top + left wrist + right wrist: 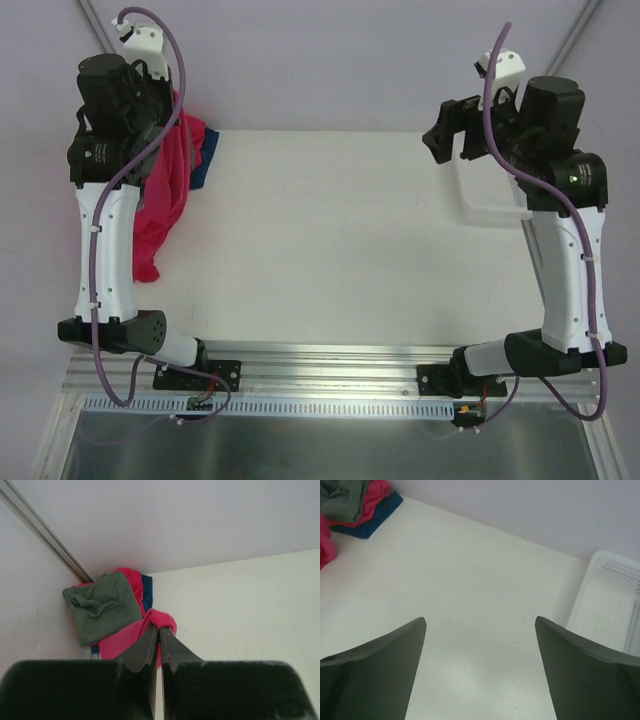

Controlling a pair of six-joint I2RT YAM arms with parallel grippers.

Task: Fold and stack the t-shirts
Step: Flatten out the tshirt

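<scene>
The left pincer is clamped shut on a red shirt, with the grey-green shirt and blue shirt just beyond. The right pincer gapes wide, empty, over the table, with the basket to its right.

2 red t-shirts, 1 grey-green t-shirt, 1 blue t-shirt, 1 basket.

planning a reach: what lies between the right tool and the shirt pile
Only bare table, seen in the right wrist view, between the open right tool and the shirt pile.
</scene>
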